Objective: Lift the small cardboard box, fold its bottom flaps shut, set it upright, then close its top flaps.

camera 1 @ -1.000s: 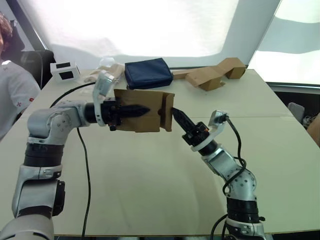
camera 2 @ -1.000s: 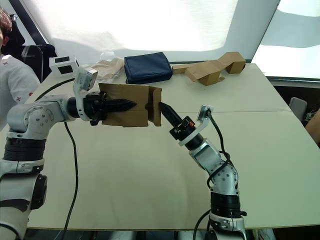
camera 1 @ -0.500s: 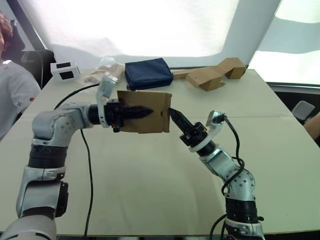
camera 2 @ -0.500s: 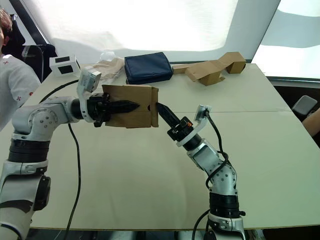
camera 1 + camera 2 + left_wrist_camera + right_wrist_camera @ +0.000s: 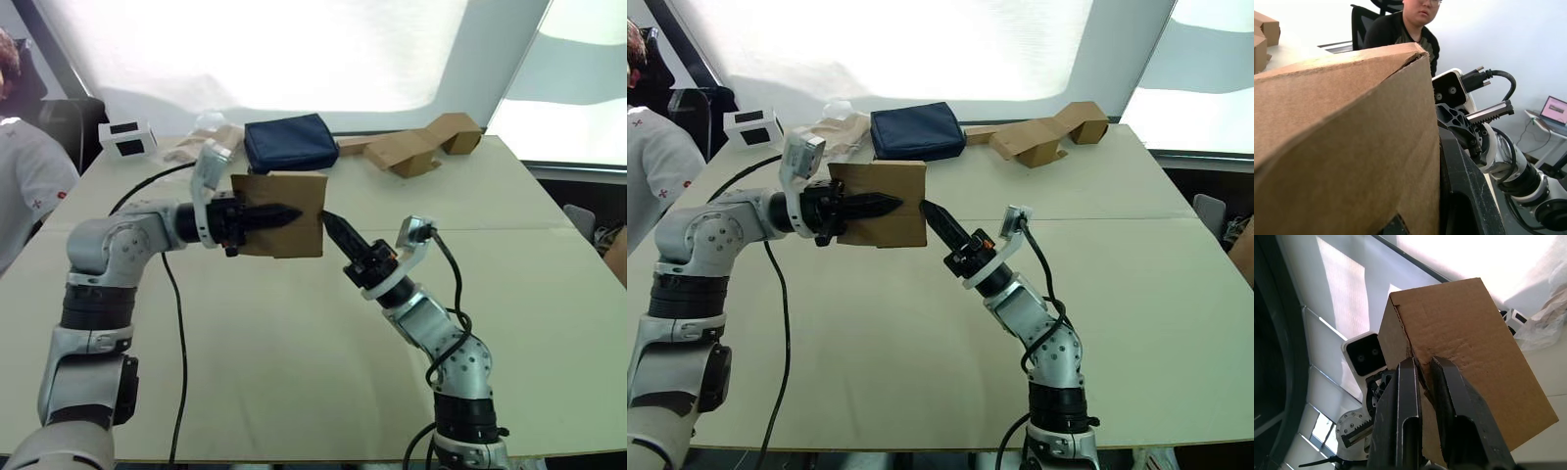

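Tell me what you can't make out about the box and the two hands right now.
- Small cardboard box, head views: its far faces turn away, so flap state there is hidden.
- Left hand, head views: one finger lies across the near face; any finger behind is hidden.
- Right hand, right wrist view: fingertips sit either side of the open seam, hiding part of the box's edge.

Pale beige counter point(image 5: 294, 372), bare across the lower half of the frame. Along its far edge, upper part of frame: dark navy pouch point(image 5: 290, 143) at centre, lying flat. Right of it, larger tan angular cardboard pieces point(image 5: 423, 145). Upper left: white box with dark windows point(image 5: 128, 139); between it and the pouch, crumpled clear plastic and brown paper point(image 5: 201, 137). Black cable point(image 5: 172, 323) trails over the counter's left side. Person in a white top point(image 5: 27, 186) at the left edge, beside a black chair point(image 5: 69, 122). A seated person in dark clothing point(image 5: 1400, 29) appears in the left wrist view.
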